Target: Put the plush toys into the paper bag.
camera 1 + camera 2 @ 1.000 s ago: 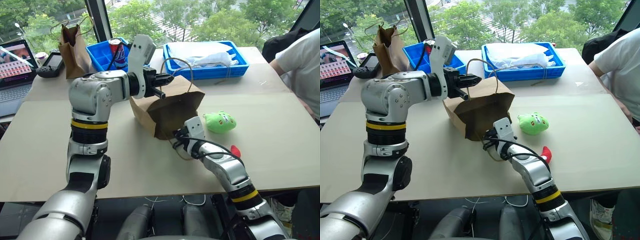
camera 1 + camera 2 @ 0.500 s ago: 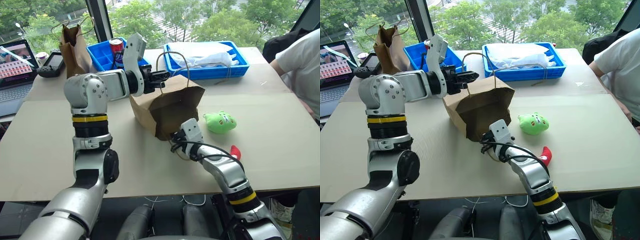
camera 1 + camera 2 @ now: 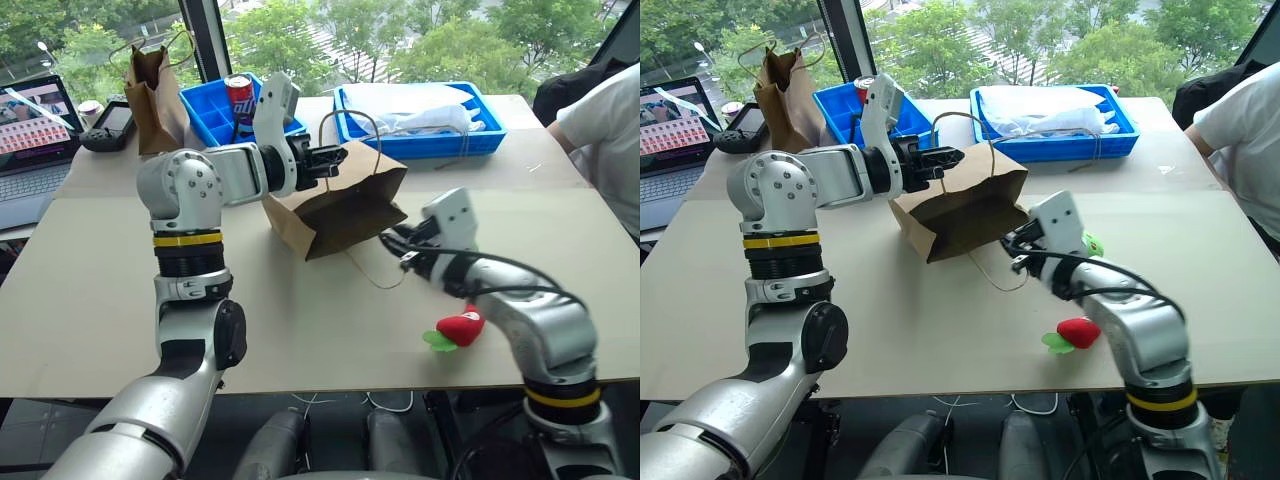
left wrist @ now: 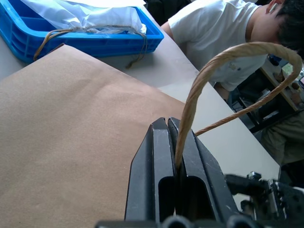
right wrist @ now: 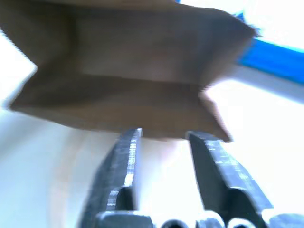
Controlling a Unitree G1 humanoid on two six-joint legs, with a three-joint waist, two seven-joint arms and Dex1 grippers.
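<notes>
1. The left gripper [image 4: 173, 142] is fully closed, pinching one string handle [image 4: 228, 61] of the paper bag [image 3: 340, 205] and holding that edge of the mouth up off the table [image 3: 100, 290].
2. The right gripper [image 5: 161, 142] hangs just in front of the bag's mouth with a clear gap between its fingers and nothing between them.
3. The bag lies tilted on its side, mouth towards the right gripper; its second handle [image 3: 372, 272] trails loose on the table in front of the mouth.
4. The green plush toy [image 3: 1092, 243] lies beside the bag's mouth, mostly hidden behind the right gripper. The red plush toy [image 3: 458, 328], with its green leaves, sits nearer the table's front edge, well apart from the bag.
5. Neither toy is visible inside the bag, so I judge a pick comes next.
6. To do it well: keep the left grip steady and high so the mouth stays wide, take the toy around its middle, and avoid snagging the loose handle on the way in.
</notes>
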